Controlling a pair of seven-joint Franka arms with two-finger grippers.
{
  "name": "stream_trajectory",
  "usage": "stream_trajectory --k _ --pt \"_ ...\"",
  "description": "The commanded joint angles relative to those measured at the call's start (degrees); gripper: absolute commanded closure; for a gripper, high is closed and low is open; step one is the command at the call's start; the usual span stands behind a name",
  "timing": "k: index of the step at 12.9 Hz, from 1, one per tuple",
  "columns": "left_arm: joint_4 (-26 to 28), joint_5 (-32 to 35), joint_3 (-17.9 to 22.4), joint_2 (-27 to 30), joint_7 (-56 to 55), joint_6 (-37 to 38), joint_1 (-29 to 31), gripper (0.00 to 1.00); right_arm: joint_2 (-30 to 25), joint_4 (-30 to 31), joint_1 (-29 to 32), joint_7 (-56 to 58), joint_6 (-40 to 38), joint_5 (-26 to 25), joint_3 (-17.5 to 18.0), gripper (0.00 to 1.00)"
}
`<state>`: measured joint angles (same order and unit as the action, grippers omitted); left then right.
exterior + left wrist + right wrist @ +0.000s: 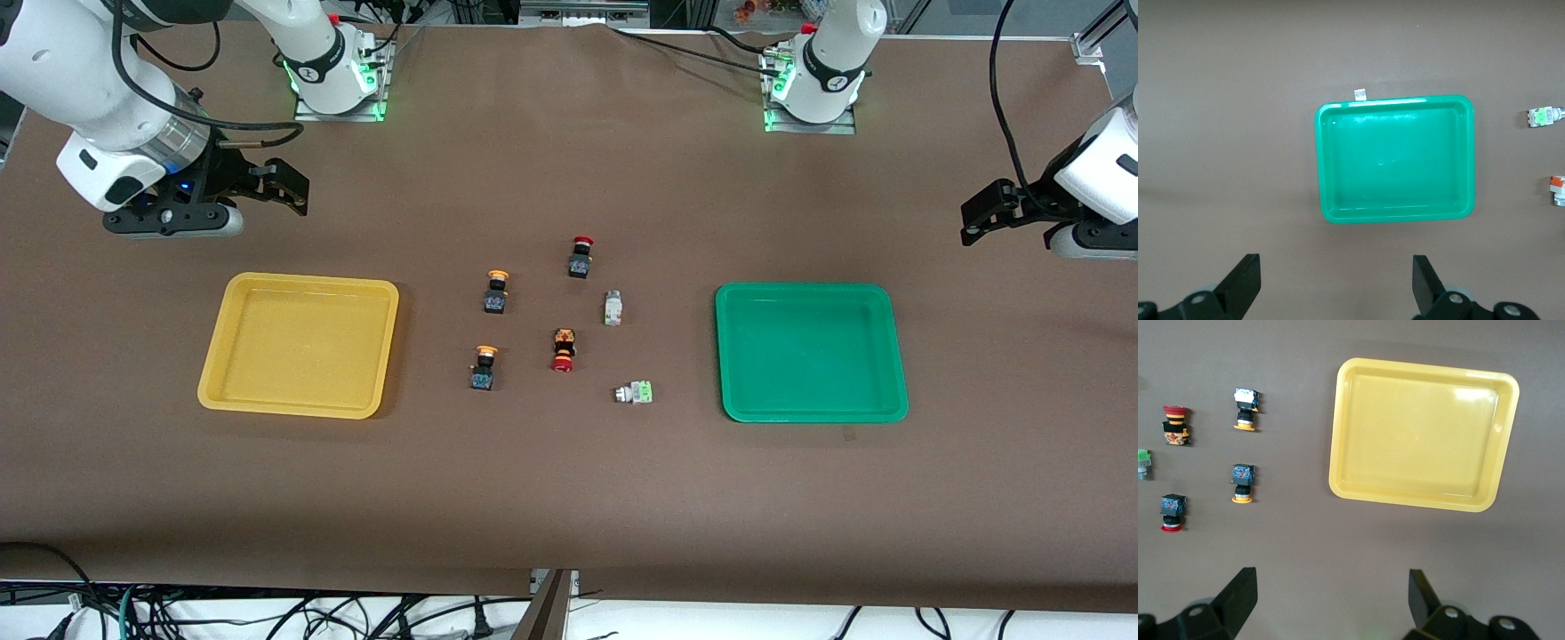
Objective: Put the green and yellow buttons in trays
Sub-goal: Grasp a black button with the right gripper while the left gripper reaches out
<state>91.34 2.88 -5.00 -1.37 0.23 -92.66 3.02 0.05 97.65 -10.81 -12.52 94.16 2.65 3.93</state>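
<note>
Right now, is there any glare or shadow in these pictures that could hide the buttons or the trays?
Front view: even light; each button casts only a small soft shadow, and the green tray shows faint sheen. Right wrist view: a pale glare patch on the yellow tray near one corner, nothing hidden. Left wrist view: a bright streak along one inner wall of the green tray; two buttons sit cut off at the picture's edge.

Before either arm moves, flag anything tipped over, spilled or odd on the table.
Nothing damaged or spilled. All six switches lie on their sides between the empty yellow tray and green tray. Two are red-capped.
</note>
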Motion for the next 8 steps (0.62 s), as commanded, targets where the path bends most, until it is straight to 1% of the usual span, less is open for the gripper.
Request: stream_trajectory --k 1,2,4,5,6,7,8 --pt "-1.9 -0.2 -0.2 -0.8 0.8 1.2 0.1 0.0 1.0 -1.8 1.1 -0.9 0.1 -1.9 1.6 0.0" --pt "-1.9 -0.2 -0.2 -0.8 0.8 1.2 0.1 0.0 1.4 -1.7 1.1 -0.8 0.1 -3.0 1.6 0.0" --pt "-1.9 -0.3 -0.2 -0.8 0.8 1.2 0.1 0.0 3.9 -1.4 0.4 -0.8 0.5 -2.7 2.0 0.0" --pt "-1.9 -0.2 -0.2 -0.8 0.8 1.2 0.1 0.0 6.4 -1.3 -2.3 -2.1 2.1 -2.6 2.1 0.0" --pt "-1.9 -0.4 -0.2 -0.8 0.8 1.2 0.1 0.0 9.7 -1.0 -5.3 -6.9 5.9 -2.5 2.0 0.0" --pt "-1.7 -0.9 -0.2 -0.9 0.7 1.4 0.1 0.0 14.5 -1.0 -7.2 -12.6 11.0 -2.4 2.1 0.0" --pt "-1.7 -0.9 -0.2 -1.6 0.7 2.3 0.1 0.0 18.8 -1.1 -10.1 -15.8 16.4 -2.3 2.0 0.0"
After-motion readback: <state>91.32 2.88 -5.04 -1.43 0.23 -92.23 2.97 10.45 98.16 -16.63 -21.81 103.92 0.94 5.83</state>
